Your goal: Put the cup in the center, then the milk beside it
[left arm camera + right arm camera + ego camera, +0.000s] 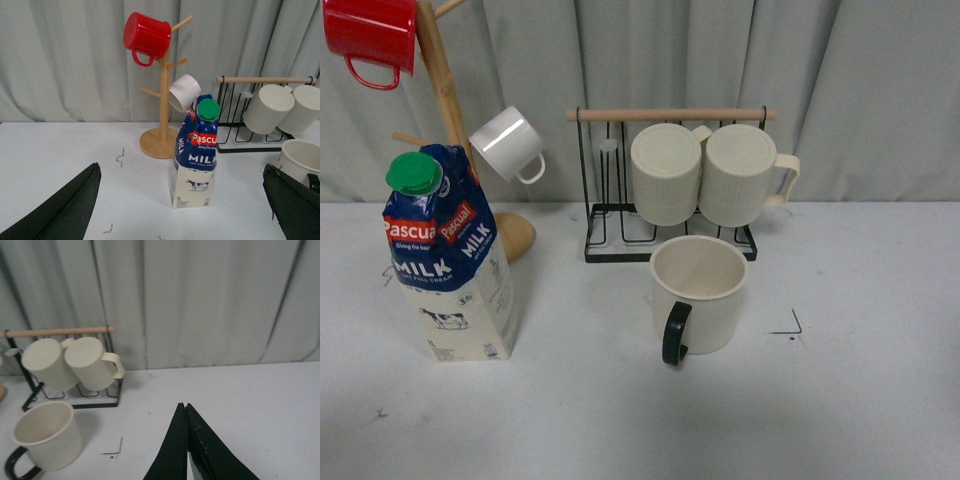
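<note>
The cup [698,297], wide and cream with a black handle turned toward me, stands upright near the middle of the white table [840,400]; the right wrist view also shows the cup [47,436]. The milk [448,255], a blue and cream carton with a green cap, stands upright on the left of the table. In the left wrist view the milk [196,156] lies ahead between my left gripper's [185,200] wide-open fingers [75,207], not touching them. My right gripper [185,407] is shut on nothing, off to the cup's right. Neither arm shows in the front view.
A wooden mug tree [445,100] behind the milk carries a red mug [370,35] and a small white mug [507,143]. A black wire rack [610,215] behind the cup holds two ribbed cream mugs [710,173]. A small black corner mark [790,325] lies right of the cup.
</note>
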Controlling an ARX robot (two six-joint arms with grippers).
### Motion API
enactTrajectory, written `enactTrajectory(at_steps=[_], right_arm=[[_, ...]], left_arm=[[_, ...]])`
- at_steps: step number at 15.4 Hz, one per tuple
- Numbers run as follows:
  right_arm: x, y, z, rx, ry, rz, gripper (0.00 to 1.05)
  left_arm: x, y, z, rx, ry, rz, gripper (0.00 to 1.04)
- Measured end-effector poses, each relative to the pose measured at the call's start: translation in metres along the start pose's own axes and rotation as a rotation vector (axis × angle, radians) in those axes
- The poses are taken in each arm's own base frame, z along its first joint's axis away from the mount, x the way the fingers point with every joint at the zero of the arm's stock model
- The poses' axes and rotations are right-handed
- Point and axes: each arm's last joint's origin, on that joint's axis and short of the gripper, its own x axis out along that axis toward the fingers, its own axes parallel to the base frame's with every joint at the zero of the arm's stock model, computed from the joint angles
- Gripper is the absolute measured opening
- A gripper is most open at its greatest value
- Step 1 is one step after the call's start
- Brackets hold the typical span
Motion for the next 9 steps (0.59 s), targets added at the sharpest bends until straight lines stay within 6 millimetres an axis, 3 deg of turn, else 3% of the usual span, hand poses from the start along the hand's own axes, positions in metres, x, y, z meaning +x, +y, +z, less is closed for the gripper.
enactTrajectory(at_steps=[9], right_arm=[[-0.033,-0.004,-0.019,0.000,-0.005,-0.009,0.02]], left_arm=[[0.000,0.000,0.000,0.000,0.000,0.000,0.98]])
